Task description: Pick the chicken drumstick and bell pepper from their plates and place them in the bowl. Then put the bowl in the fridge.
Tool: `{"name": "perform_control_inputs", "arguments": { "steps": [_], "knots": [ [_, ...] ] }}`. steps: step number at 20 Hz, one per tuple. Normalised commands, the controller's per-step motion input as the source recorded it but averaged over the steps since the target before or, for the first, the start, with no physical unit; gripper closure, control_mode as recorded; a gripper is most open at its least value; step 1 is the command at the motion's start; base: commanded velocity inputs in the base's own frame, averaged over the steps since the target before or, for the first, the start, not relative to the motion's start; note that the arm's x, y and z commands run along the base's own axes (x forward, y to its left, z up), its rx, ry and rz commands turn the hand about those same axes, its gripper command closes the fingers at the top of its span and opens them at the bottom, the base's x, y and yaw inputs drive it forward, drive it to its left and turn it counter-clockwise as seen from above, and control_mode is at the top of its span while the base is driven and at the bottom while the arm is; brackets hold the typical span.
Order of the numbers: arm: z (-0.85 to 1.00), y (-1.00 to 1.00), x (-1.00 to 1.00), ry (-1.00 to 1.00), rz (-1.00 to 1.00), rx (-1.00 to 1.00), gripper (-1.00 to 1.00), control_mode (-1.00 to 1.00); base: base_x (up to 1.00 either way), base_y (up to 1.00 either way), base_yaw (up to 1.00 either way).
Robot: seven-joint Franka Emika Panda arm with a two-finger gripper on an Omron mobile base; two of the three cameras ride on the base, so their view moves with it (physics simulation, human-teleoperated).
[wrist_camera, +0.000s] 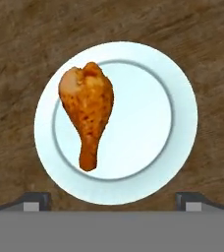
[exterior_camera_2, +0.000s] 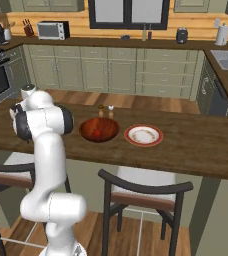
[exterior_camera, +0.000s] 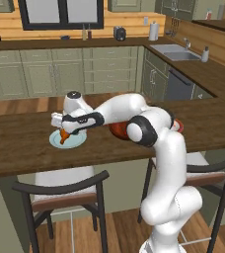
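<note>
The gripper hangs right above the pale blue plate, its two dark fingertips spread wide at the bottom of the hand view, nothing between them. Below it lies the chicken drumstick, glossy orange-brown, on the left half of the plate in that view, fat end up, thin bone end pointing down toward the plate's rim. The fingertips straddle the plate's lower edge, clear of the meat.

From the left base view, the gripper sits low over the same plate on the dark wooden worktop, with the drumstick peeking out orange beneath the hand.

Further along the worktop, in the right base view, the reddish-brown bowl stands with a small red thing inside it; I can't tell what it is. Just beside the bowl, to its right, sits another round plate, here with a reddish rim and a pale centre. Two small shakers stand behind the bowl. Two stools are tucked under the worktop's near edge.
</note>
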Motion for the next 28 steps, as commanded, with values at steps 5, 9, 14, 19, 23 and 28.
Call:
{"name": "perform_control_inputs", "arguments": {
  "steps": [5, 9, 14, 19, 23, 28],
  "knots": [
    [-0.36, 0.26, 0.11, 0.06, -0.07, 0.01, -1.0, -1.0, 0.0, 0.0, 0.0],
    [-0.34, 0.06, 0.43, 0.09, 0.0, 0.0, -1.0, -1.0, 0.0, 0.0, 0.0],
    [-0.33, 0.01, 0.51, 0.06, 0.0, 0.0, -1.0, -1.0, 0.0, 0.0, 0.0],
    [-0.41, 0.1, 0.51, 0.07, 0.0, 0.0, -1.0, -1.0, 0.0, 0.0, 0.0],
    [-0.33, 0.24, 0.2, 0.06, 0.0, 0.0, -1.0, -1.0, 0.0, 0.0, 0.0],
    [-0.38, 0.06, -0.03, 0.07, 0.0, 0.0, 1.0, -1.0, 0.0, 0.0, 0.0]
  ]
}}
